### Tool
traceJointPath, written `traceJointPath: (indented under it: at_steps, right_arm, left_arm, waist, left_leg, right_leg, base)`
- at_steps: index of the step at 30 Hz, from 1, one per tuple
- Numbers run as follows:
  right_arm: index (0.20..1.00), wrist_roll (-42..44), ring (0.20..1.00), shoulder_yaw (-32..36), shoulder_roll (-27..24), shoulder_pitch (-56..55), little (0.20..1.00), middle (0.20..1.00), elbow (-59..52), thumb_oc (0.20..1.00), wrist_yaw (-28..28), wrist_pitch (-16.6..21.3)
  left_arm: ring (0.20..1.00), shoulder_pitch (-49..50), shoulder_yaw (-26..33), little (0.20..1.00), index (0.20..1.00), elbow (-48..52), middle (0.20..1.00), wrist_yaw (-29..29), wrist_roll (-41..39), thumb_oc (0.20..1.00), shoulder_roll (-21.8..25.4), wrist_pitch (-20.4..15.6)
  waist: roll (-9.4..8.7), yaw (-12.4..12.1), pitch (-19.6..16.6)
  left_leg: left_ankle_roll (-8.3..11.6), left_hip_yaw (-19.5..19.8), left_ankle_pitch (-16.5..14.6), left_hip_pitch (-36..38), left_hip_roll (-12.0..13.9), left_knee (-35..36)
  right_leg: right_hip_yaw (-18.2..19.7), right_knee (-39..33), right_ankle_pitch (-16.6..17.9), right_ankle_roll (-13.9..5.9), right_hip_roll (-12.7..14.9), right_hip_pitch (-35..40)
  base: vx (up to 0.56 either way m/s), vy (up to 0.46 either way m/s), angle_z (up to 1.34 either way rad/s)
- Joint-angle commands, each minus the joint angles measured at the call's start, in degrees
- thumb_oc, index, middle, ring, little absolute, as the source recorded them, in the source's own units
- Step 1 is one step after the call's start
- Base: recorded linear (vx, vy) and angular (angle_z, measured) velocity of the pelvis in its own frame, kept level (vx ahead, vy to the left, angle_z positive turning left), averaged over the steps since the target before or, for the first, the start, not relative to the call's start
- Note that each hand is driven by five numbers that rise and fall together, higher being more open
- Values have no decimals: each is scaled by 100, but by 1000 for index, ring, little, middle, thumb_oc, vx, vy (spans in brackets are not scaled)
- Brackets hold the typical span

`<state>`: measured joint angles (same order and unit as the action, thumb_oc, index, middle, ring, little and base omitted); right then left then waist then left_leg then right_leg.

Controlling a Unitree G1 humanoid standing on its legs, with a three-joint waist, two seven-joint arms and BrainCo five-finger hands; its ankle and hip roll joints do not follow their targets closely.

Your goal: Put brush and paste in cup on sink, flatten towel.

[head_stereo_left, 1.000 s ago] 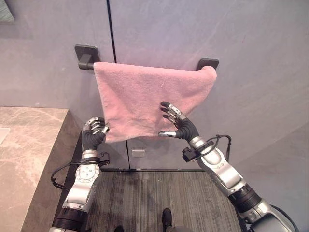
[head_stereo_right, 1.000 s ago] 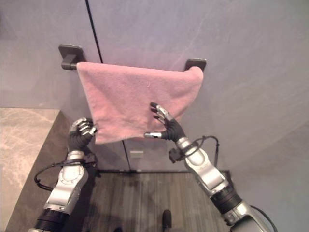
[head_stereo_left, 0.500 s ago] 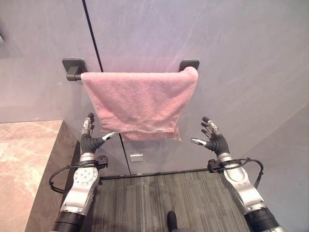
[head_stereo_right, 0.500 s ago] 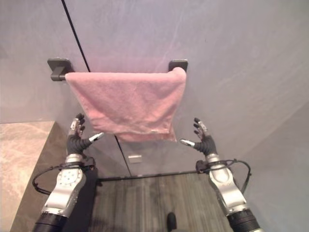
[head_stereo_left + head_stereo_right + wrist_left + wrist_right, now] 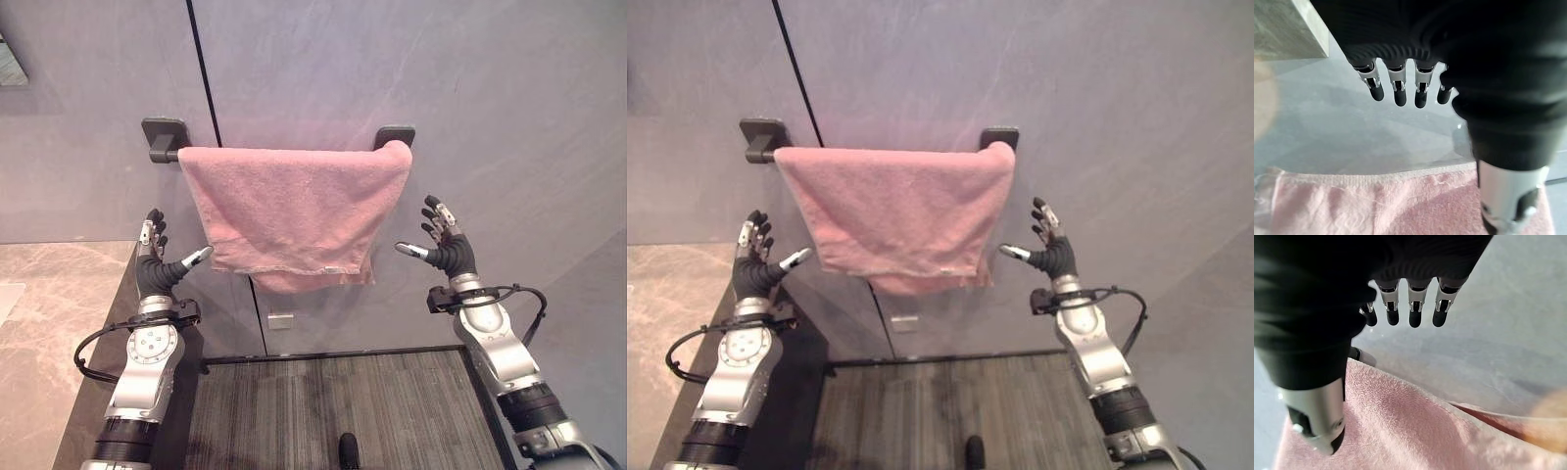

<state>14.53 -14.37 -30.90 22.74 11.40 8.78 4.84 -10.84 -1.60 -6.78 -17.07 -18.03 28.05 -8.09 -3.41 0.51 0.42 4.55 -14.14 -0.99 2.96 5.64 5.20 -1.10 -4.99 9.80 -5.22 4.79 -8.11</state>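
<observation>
Beside your left hand (image 5: 152, 271), whose fingers are spread and hold nothing, the pink towel (image 5: 294, 211) hangs flat over the dark wall bar (image 5: 165, 140). Your right hand (image 5: 450, 251) waits just past the towel's other edge, fingers likewise spread, touching nothing.

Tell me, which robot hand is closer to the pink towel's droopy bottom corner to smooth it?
Probably the right robot hand. It is open beside the towel, near where the back layer hangs lower at the bottom. The left robot hand, also open, is by the tidier edge.
</observation>
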Motion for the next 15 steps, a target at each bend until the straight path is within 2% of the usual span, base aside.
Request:
traceJointPath:
  at_steps: [1, 8, 11, 12, 13, 14, 15]
  right_arm:
    - [1000, -69, 1000, 114, -49, 694, 1000, 1000, 122, 1000, 49, 56]
    - [1000, 98, 1000, -226, -133, 1252, 1000, 1000, 604, 1000, -16, -137]
    - [1000, 632, 1000, -510, -56, 1642, 1000, 1000, 1041, 1000, -61, -153]
    - [1000, 724, 1000, -589, -48, 1715, 1000, 1000, 1110, 1000, -96, -154]
    - [1000, 725, 1000, -589, -48, 1717, 1000, 1000, 1111, 1000, -97, -153]
    - [300, 918, 300, -735, -65, 1833, 300, 300, 1147, 300, -196, -166]
    - [200, 1007, 200, -765, -84, 1842, 200, 200, 1119, 200, -235, -168]
  left_arm:
    - [1000, -830, -315, 1000, 1000, -21, 1000, 245, -474, 1000, 432, -193]
    - [1000, -1509, -786, 1000, 1000, -561, 1000, 405, -835, 1000, 545, -102]
    - [1000, -2058, -1169, 1000, 1000, -890, 1000, 500, -1036, 1000, 693, -78]
    - [470, -2164, -1226, 470, 470, -952, 470, 498, -1089, 470, 717, -96]
    - [341, -2165, -1226, 341, 341, -953, 341, 498, -1090, 341, 717, -97]
    - [200, -2333, -1357, 200, 200, -1029, 200, 550, -1166, 200, 793, -89]
    - [200, -2380, -1414, 200, 200, -1021, 200, 588, -1194, 200, 822, -81]
  waist:
    - [-77, -98, 230]
    - [-59, -81, 254]
    - [-34, -65, 291]
    - [-29, -65, 305]
    - [-29, -65, 306]
    - [-22, -67, 323]
    - [-19, -66, 325]
  left_leg:
    - [-237, 43, 9, 73, -302, -20]
    - [-222, 54, 29, 61, -310, -20]
    - [-203, 48, 64, 32, -301, -20]
    - [-198, 45, 74, 25, -298, -20]
    - [-198, 45, 74, 25, -298, -20]
    - [-187, 36, 91, 15, -289, -20]
    - [-183, 33, 95, 16, -288, -20]
  right_leg:
    - [-324, -1, -52, -600, 482, 511]
    - [-330, -1, -41, -588, 480, 508]
    - [-332, -1, -27, -593, 474, 469]
    - [-328, -1, -22, -591, 472, 455]
    - [-328, -1, -22, -591, 472, 455]
    - [-324, -1, -5, -594, 467, 433]
    - [-325, -1, -5, -594, 466, 437]
  base:
    - [-1, 10, 10]
    - [5, 3, 4]
    - [-4, 1, 2]
    - [-10, 1, 6]
    - [-1, -4, 5]
    - [0, 0, 0]
    - [0, 0, 0]
